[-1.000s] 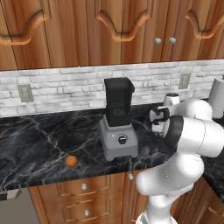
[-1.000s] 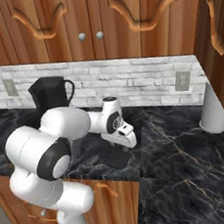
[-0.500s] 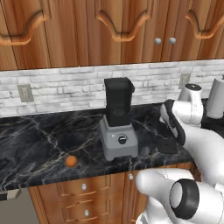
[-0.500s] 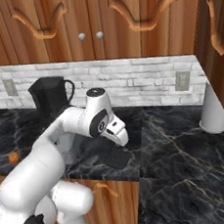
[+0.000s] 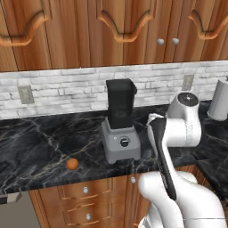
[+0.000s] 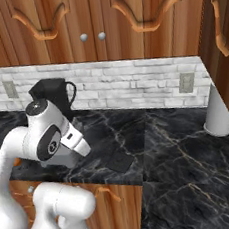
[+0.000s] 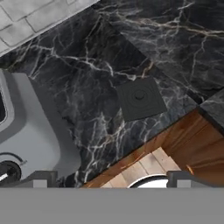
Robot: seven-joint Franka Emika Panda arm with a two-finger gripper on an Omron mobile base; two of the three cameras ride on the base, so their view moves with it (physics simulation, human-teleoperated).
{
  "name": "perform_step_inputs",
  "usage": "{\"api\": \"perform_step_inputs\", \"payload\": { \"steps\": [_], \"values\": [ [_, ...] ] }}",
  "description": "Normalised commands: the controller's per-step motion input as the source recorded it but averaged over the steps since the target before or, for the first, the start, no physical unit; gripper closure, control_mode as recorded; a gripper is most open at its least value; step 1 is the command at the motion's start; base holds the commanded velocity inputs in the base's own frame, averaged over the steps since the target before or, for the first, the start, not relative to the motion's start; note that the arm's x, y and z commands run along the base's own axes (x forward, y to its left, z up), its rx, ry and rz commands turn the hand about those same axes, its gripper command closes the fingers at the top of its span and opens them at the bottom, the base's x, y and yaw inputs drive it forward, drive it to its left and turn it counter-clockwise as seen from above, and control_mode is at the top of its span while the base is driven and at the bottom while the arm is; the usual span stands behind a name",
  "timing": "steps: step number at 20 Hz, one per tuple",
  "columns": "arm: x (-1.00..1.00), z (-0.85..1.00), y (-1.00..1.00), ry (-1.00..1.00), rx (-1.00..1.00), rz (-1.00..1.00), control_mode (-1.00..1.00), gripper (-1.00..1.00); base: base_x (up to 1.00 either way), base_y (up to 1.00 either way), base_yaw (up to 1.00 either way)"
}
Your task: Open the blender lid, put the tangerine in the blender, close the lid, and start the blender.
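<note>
On counter, blender lid (image 7: pixel 141 99), tool (image 7: pixel 108 178) open

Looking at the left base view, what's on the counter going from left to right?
Tangerine → blender → robot arm → grey cylinder at the right edge.

Grey cylinder (image 6: pixel 217 115), perhaps a canister

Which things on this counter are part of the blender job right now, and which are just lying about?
Job:
- blender, jar top open
- blender lid, lying flat on the counter right of the blender
- tangerine, on the counter left of the blender
- gripper, open, holding nothing

Lying about:
- grey cylinder at the counter's right end
- wall outlets
</note>
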Motion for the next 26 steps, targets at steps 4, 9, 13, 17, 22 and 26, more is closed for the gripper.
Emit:
{"api": "perform_step_inputs", "payload": {
  "steps": [4, 9, 13, 17, 22, 26],
  "values": [
    [-0.38, 0.07, 1.00, 0.00, 0.00, 0.00, -1.00, -1.00, 0.00, 0.00, 0.00],
    [-0.10, 0.00, 1.00, 0.00, 0.00, 0.03, -1.00, -1.00, 0.00, 0.00, 0.00],
    [0.00, -0.18, 1.00, 0.00, 0.00, 0.12, -1.00, -1.00, 0.00, 0.00, 0.00],
    [0.00, -0.39, 1.00, 0.00, 0.00, 0.19, -1.00, -1.00, 0.00, 0.00, 0.00],
    [0.10, -0.37, 1.00, 0.05, 0.00, 0.17, -1.00, -1.00, 0.00, 0.00, 0.00],
    [0.46, -0.32, 0.77, 0.09, 0.00, 0.12, -1.00, -1.00, 0.00, 0.00, 0.00]
  ]
}}
